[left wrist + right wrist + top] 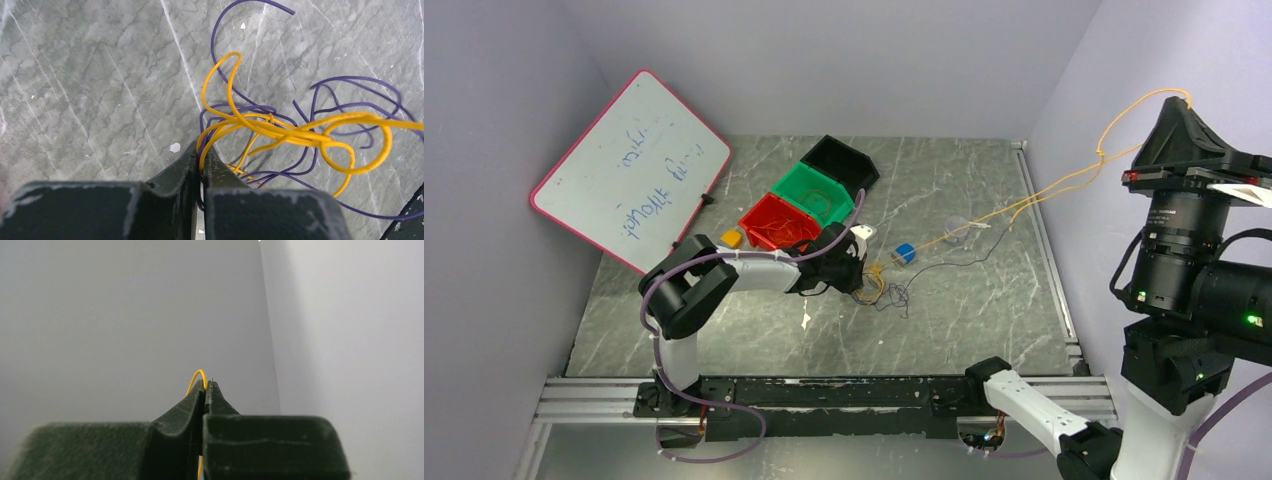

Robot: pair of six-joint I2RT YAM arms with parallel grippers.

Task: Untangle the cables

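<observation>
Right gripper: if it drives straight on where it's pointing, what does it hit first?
The right gripper, shut on the yellow cable, points at the bare grey wall, left of the corner. Nothing else shows in that line, so probably the wall first; its distance can't be judged.

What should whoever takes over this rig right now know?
Left gripper: shut on the tangle, low over the table.
Right gripper: shut on a yellow cable, raised high on the right side. The strand runs down through the air toward the tangle.
Done: part of the yellow cable is lifted out of the clump.
Left: yellow loops and the purple cable are interwoven at the left gripper; nothing there is fully separated yet.
</observation>
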